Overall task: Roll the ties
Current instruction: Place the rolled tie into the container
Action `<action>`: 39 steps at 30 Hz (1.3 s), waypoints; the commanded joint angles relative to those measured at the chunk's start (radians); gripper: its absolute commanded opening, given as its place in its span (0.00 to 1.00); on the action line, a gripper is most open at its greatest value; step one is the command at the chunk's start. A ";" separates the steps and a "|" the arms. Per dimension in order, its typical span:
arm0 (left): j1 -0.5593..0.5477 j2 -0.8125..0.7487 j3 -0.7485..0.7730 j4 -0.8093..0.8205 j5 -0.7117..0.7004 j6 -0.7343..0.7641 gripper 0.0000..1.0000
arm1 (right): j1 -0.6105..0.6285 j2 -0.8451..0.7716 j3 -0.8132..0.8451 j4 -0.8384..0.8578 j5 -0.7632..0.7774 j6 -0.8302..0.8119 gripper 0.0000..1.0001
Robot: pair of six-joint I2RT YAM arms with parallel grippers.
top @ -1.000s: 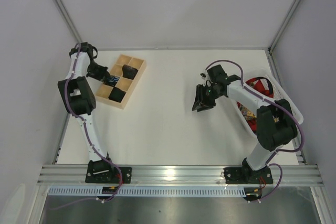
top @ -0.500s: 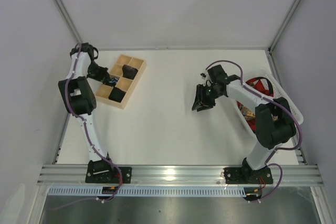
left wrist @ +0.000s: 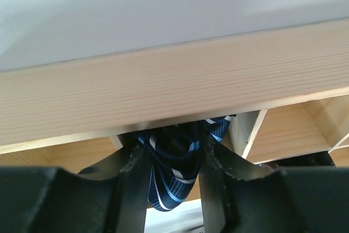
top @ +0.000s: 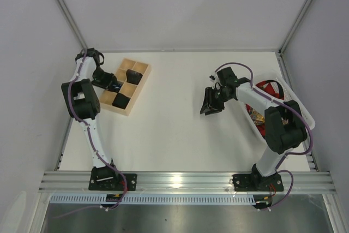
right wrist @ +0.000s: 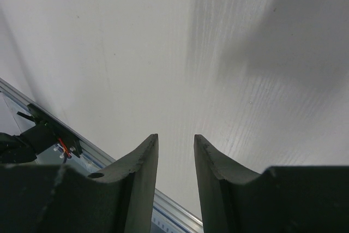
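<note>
My left gripper (top: 110, 84) is opening around a rolled navy tie with pale stripes (left wrist: 173, 159), low over the left-middle compartment of the wooden box (top: 140, 85). In the left wrist view the box's wooden wall (left wrist: 174, 91) fills the frame just beyond my left gripper (left wrist: 174, 154). Two dark rolled ties lie in other compartments, one at the back (top: 133, 75) and one at the front (top: 122, 100). My right gripper (top: 210, 104) is open and empty above the bare table, as the right wrist view (right wrist: 175, 137) shows.
A white tray (top: 306, 115) at the right edge holds loose red and gold ties (top: 265, 87) under the right arm. The aluminium rail (top: 185, 180) runs along the near edge. Walls close in on the left, back and right.
My left gripper has begun to open over the box, with the navy tie in it. The right gripper has barely moved.
</note>
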 commanded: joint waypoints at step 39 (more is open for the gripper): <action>-0.003 -0.182 -0.057 -0.089 0.025 0.002 0.72 | -0.009 0.032 0.039 0.017 -0.049 -0.014 0.37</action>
